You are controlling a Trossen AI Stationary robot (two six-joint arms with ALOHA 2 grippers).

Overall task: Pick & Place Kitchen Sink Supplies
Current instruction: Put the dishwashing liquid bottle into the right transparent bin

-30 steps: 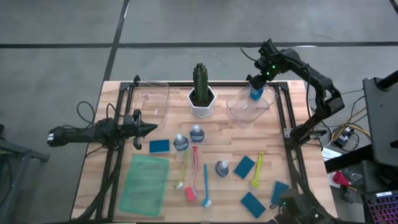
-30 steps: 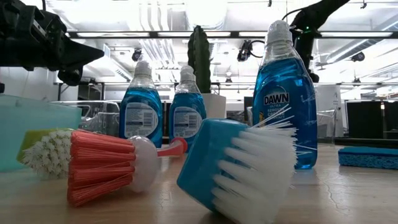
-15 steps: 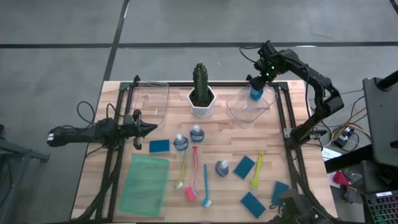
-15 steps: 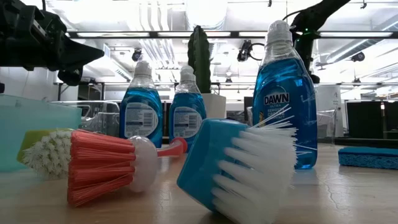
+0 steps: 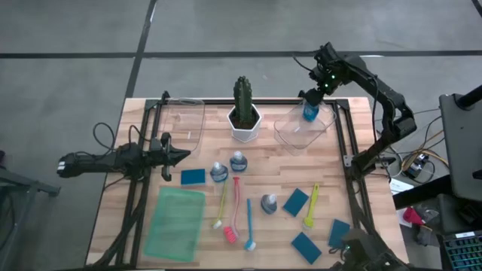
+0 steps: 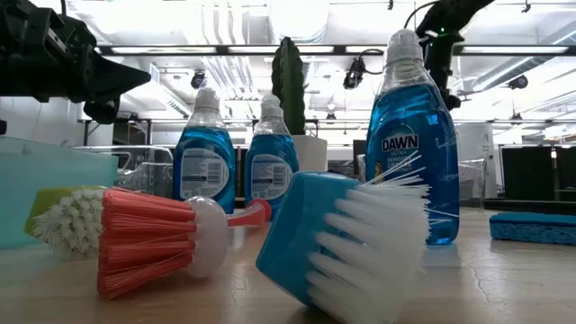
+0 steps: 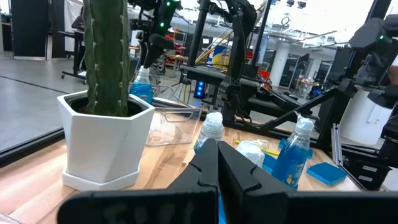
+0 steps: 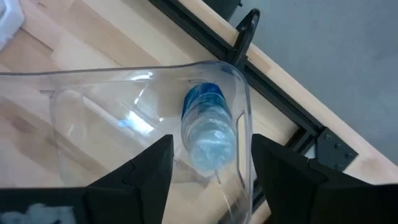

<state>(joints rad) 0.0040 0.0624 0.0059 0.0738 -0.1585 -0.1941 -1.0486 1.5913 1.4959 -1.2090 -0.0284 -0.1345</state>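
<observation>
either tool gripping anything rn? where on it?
No. Right tool is open above the bottle standing in the clear bin; left tool is shut, empty.

Right gripper [image 5: 314, 96]: risen off the blue bottle [image 8: 208, 127], jaws spread wider than a second earlier, no longer gripping. Bottle: now standing free below and between the parted fingers [image 8: 140, 171], inside the clear bin [image 8: 124, 81], cap clear of both fingertips.
</observation>
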